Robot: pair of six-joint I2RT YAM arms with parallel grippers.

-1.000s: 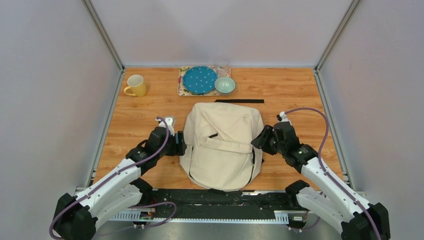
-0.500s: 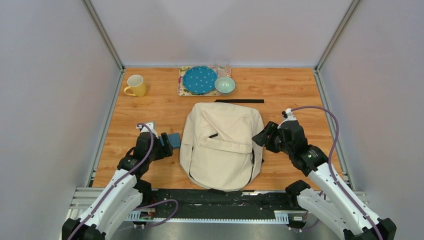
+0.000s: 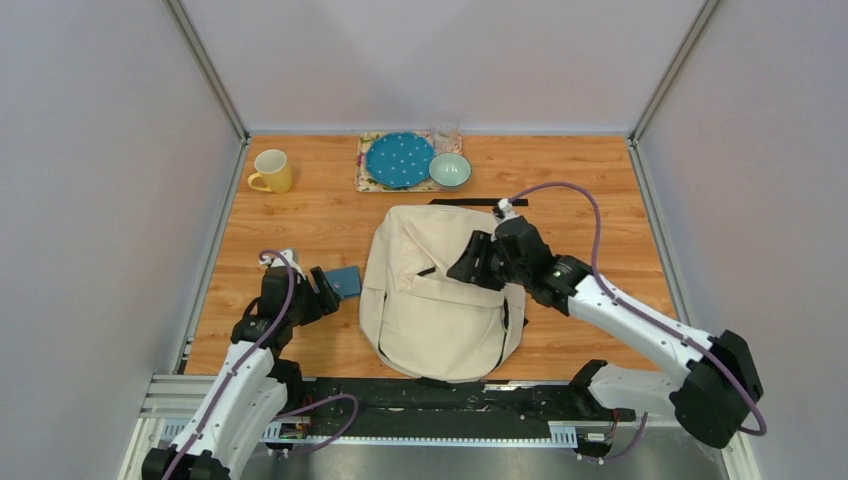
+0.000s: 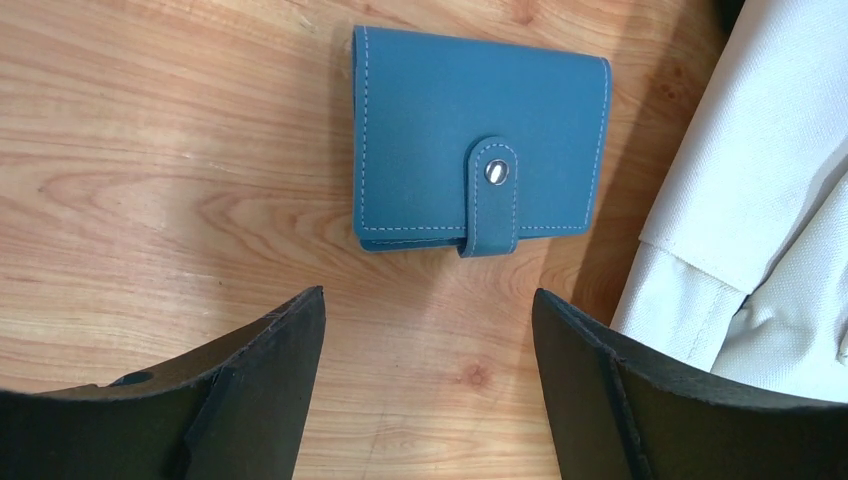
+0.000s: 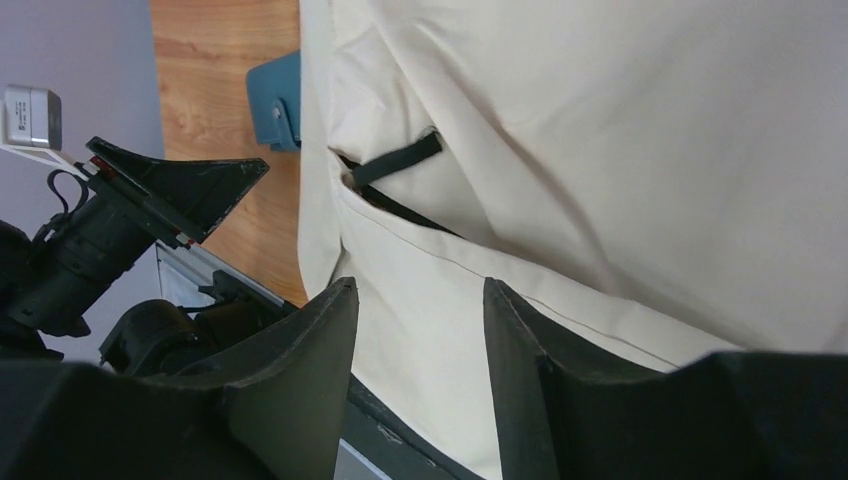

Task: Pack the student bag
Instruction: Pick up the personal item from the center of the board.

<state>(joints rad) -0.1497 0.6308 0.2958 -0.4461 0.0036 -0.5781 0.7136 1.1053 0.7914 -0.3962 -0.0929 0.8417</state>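
Note:
The student bag [image 3: 440, 300], a cream backpack, lies flat in the middle of the table. A blue snap wallet [image 3: 346, 281] lies closed on the wood by its left edge. My left gripper [image 3: 322, 292] is open just left of the wallet; in the left wrist view the wallet [image 4: 480, 150] sits beyond the open gripper [image 4: 428, 300], not touching it, with bag fabric [image 4: 760, 200] at the right. My right gripper [image 3: 466, 264] hovers open over the bag's front. In the right wrist view this gripper [image 5: 420, 290] is empty above the cream fabric [image 5: 600, 150], near a black zipper pull [image 5: 395, 160].
At the back stand a yellow mug [image 3: 271, 171], a blue dotted plate [image 3: 400, 159] on a mat, a pale green bowl [image 3: 450, 170] and a clear glass [image 3: 445, 133]. A black strip [image 3: 479, 202] lies behind the bag. Metal rails line both table sides.
My left gripper has drawn back left from the bag's edge, uncovering the blue wallet on the table. My right arm has swung from the bag's right side to above its front.

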